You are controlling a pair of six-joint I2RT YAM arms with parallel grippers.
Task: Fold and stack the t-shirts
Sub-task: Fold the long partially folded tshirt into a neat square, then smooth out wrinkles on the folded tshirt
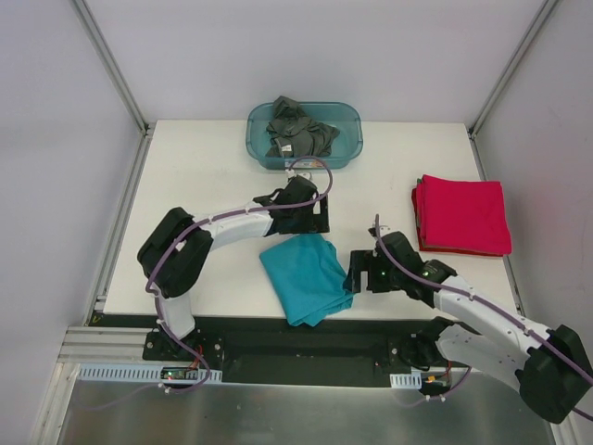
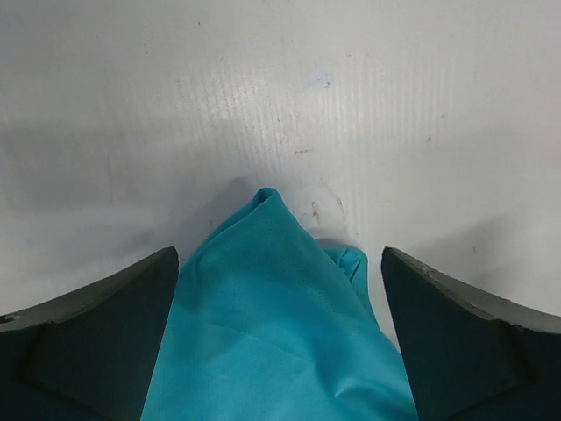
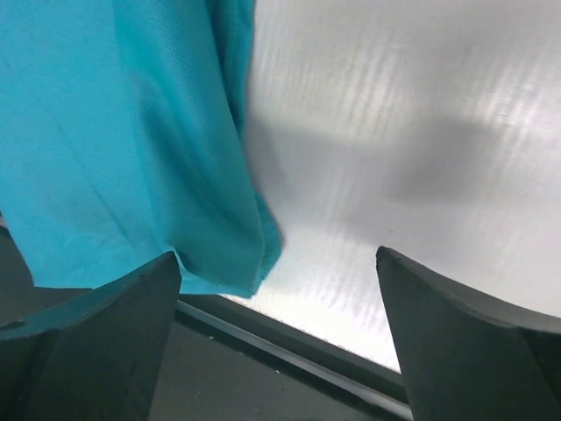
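A teal-blue t-shirt [image 1: 306, 273] lies folded near the front middle of the white table [image 1: 204, 167]. Folded crimson t-shirts [image 1: 463, 215] are stacked at the right. Dark grey t-shirts [image 1: 298, 132] are crumpled in the tub. My left gripper [image 1: 310, 225] is open just behind the teal shirt's far corner; the fabric [image 2: 272, 333] shows between its jaws without being pinched. My right gripper [image 1: 357, 275] is open at the shirt's right edge, near the front table edge, with the fabric [image 3: 131, 149] left of its jaws.
A translucent blue-green tub [image 1: 347, 148] stands at the back middle. The table's front edge and a dark rail [image 3: 289, 351] run under my right gripper. Metal frame posts [image 1: 111, 65] rise at the back corners.
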